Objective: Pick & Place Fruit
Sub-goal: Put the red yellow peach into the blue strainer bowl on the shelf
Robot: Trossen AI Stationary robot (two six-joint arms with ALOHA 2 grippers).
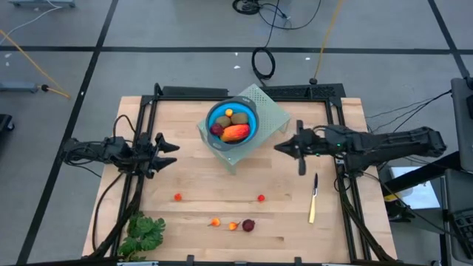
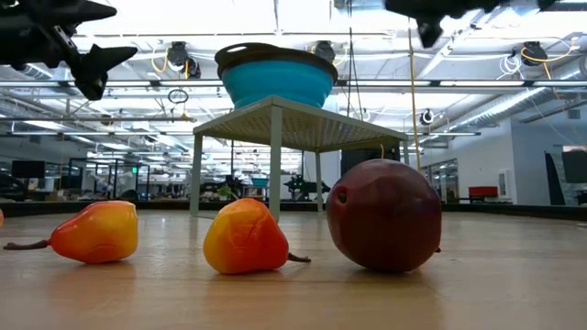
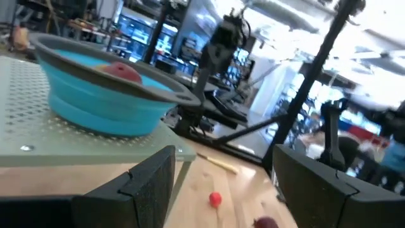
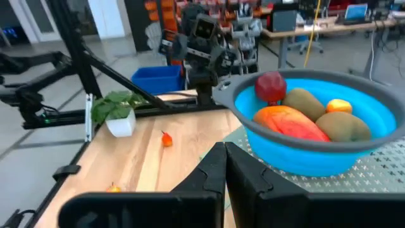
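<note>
A blue bowl [image 1: 231,122] stands on a pale green perforated stand [image 1: 270,111] at the table's far middle. In the bowl lie a long orange-red fruit [image 4: 288,122], two brown-green ovals [image 4: 304,101], a dark red ball [image 4: 271,85] and a small orange piece [image 4: 339,106]. On the table near the front lie two tiny red pieces [image 1: 178,196], two small orange ones [image 2: 96,231] and a dark red ball [image 2: 385,215]. My left gripper [image 1: 166,144] stands open left of the stand, above the table. My right gripper [image 1: 284,145] is shut, right of the stand, holding nothing.
A green leafy bunch [image 1: 144,233] lies at the front left corner. A slim yellow-handled knife [image 1: 313,199] lies at the right, below my right arm. Dark frame rails run along both table sides. Bare wood lies between the stand and the loose fruit.
</note>
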